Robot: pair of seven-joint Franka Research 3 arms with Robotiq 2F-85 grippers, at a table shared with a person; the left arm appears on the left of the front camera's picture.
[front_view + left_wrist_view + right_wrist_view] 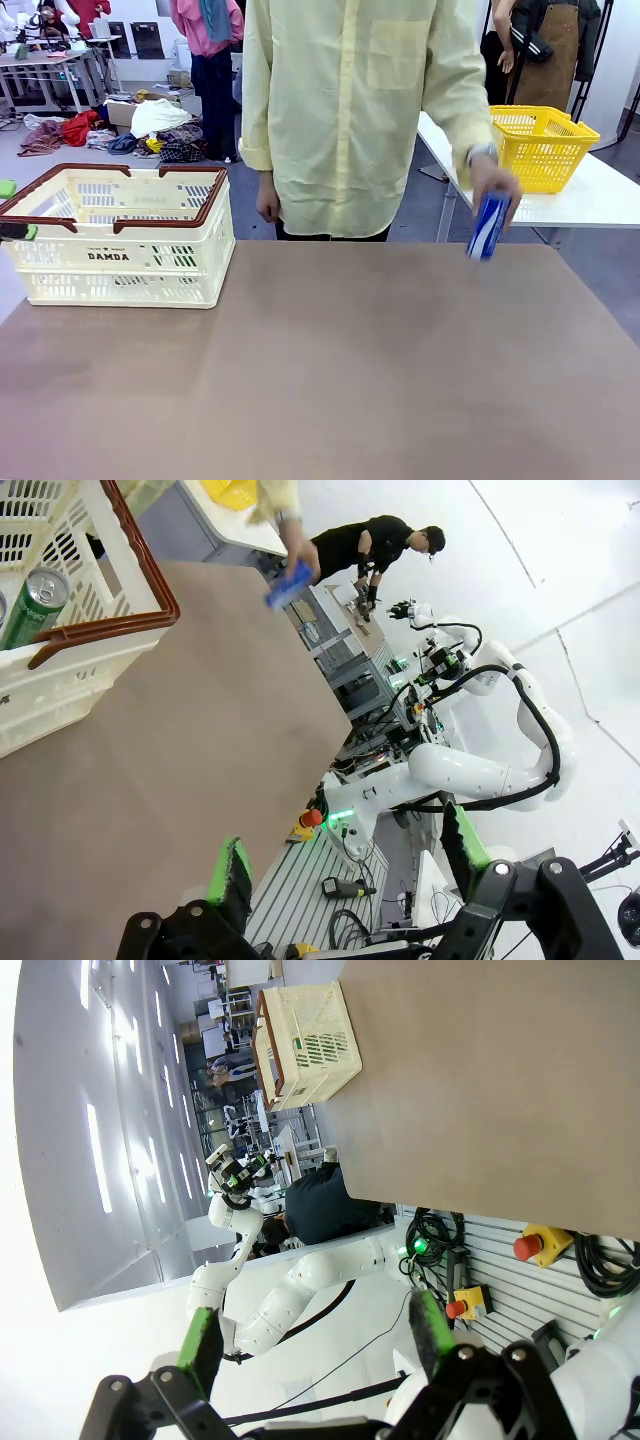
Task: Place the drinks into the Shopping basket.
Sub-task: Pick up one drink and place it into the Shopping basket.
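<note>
Left gripper (347, 855) and right gripper (315, 1330): jaws fully apart, empty, ready for pickup. Basket (120, 255): table (320, 370) far-left corner, green can (35, 605) inside. Blue can (488, 226): tilted in the person's hand (495, 185) over the far-right edge, probably being supplied.

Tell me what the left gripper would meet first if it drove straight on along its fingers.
Nothing close: the left gripper stands open and empty. Straight on, it probably meets the table edge or the right arm beyond it; depth is unclear. The Shopping basket lies off that line.
</note>
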